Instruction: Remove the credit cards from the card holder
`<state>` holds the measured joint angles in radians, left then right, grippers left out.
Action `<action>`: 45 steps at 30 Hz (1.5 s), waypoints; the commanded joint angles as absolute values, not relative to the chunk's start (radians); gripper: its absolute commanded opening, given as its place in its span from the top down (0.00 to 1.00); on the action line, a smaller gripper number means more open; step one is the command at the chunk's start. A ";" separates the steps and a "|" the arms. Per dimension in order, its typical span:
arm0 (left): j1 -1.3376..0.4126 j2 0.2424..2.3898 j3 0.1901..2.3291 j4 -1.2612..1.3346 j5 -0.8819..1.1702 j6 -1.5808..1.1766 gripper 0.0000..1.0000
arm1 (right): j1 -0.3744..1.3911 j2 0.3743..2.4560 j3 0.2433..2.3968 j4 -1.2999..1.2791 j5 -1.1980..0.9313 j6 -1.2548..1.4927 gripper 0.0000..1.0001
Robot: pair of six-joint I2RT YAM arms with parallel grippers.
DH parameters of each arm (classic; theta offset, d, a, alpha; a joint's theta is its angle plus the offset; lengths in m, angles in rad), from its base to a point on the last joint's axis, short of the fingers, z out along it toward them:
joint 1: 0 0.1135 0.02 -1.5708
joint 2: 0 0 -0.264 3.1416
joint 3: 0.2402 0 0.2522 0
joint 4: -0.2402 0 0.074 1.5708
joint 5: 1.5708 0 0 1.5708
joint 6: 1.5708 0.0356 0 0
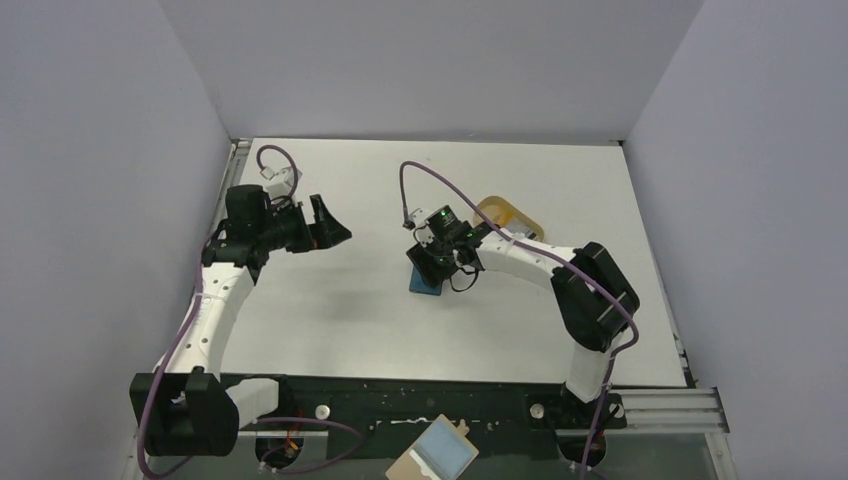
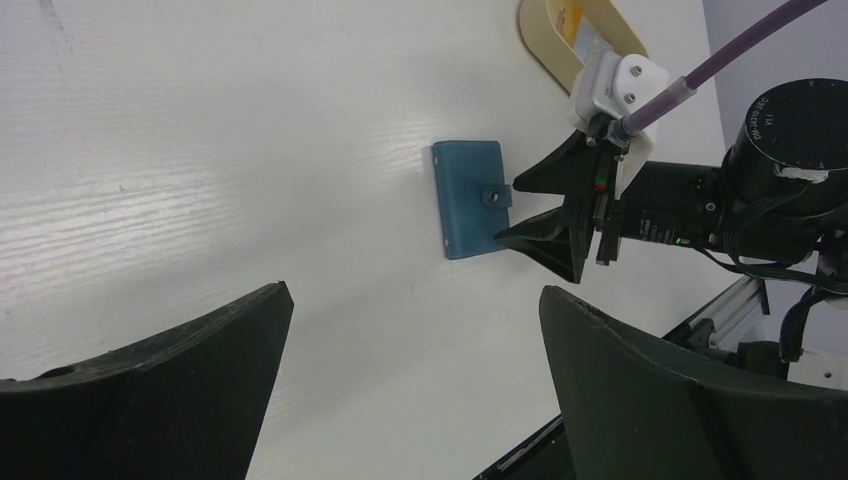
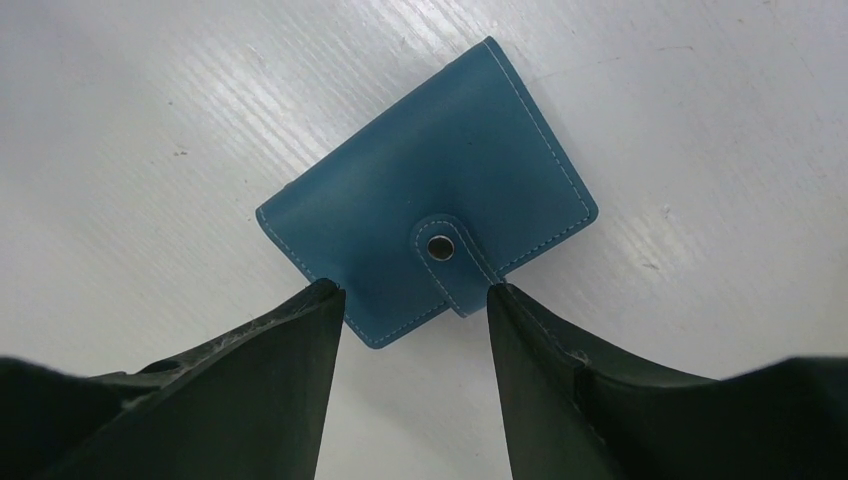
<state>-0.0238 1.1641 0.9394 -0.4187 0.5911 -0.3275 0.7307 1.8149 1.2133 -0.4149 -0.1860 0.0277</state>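
The teal-blue card holder [image 3: 430, 200] lies closed and snapped flat on the white table; it also shows in the top view [image 1: 422, 281] and the left wrist view [image 2: 468, 198]. My right gripper [image 3: 415, 290] is open, its two fingertips at the holder's near edge, one on each side of the snap tab [image 3: 447, 260]. It shows in the top view [image 1: 440, 262] over the holder. My left gripper [image 1: 335, 222] is open and empty, raised well to the left of the holder; in its own view [image 2: 415, 295] it faces the holder. No credit cards are visible.
A tan oval tray [image 1: 508, 213] lies just behind the right arm, also in the left wrist view [image 2: 560, 30]. A tan board with a light-blue rectangle [image 1: 440, 452] sits beyond the table's near edge, between the arm bases.
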 commanded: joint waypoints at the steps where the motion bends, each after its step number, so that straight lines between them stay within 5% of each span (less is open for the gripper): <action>1: -0.017 1.149 0.946 -0.425 0.585 -0.296 0.06 | 0.722 1.824 1.245 -0.350 -0.154 0.035 0.45; 16: -0.018 1.152 0.940 -0.433 0.582 -0.282 0.06 | 0.678 1.912 1.260 -0.296 -0.241 0.043 0.52; 21: -0.031 1.171 0.914 -0.390 0.604 -0.331 0.06 | 0.675 1.941 1.235 -0.273 -0.275 0.060 0.90; 24: -0.090 1.200 0.883 -0.338 0.553 -0.420 0.08 | 0.675 1.949 1.214 -0.251 -0.287 0.075 1.00; 30: -0.302 1.334 0.789 -0.063 0.324 -0.664 0.11 | 0.662 1.900 1.159 -0.183 -0.368 0.113 1.00; 36: -0.331 1.502 0.792 0.098 0.224 -0.720 0.12 | 0.632 1.787 1.122 -0.167 -0.519 0.126 1.00; 45: -0.352 1.667 0.841 0.325 0.393 -0.884 0.13 | 0.607 1.740 1.127 -0.193 -0.590 0.100 1.00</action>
<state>-0.3370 1.6367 0.7868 0.1268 0.2981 -0.7822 0.6205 1.8057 1.1152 -0.2276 -0.5308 0.1120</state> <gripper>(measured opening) 0.873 0.029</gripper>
